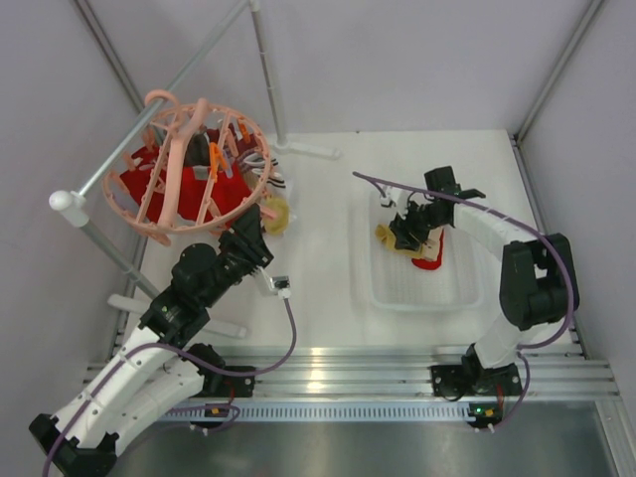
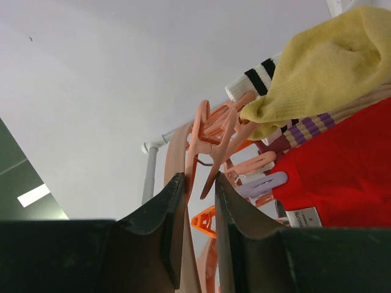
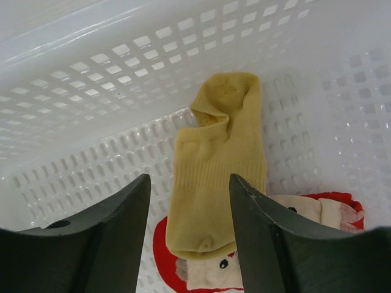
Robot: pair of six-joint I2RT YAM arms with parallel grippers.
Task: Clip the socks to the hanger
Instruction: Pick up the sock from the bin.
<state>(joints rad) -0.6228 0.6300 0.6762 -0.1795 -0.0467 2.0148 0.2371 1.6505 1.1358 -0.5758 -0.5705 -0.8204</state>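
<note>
The peach-pink hanger [image 1: 159, 227] hangs from the rail at the back left, with red socks [image 1: 139, 184], a yellow sock [image 1: 276, 214] and a striped sock [image 1: 279, 183] clipped on. My left gripper [image 1: 256, 227] reaches up to its right rim. In the left wrist view the gripper [image 2: 198, 178] is shut on a peach clip [image 2: 215, 146], under a yellow sock [image 2: 324, 61] and a red sock [image 2: 345, 165]. My right gripper [image 1: 411, 235] is low in the white basket. It [image 3: 189, 180] stands open over a mustard sock [image 3: 220, 152] lying on a red-and-beige sock [image 3: 293, 210].
The white basket [image 1: 417, 294] sits right of centre on the table. The grey metal rail [image 1: 169, 84] and its stand cross the back left. A small white-and-black camera is mounted on the left arm. Grey walls close both sides.
</note>
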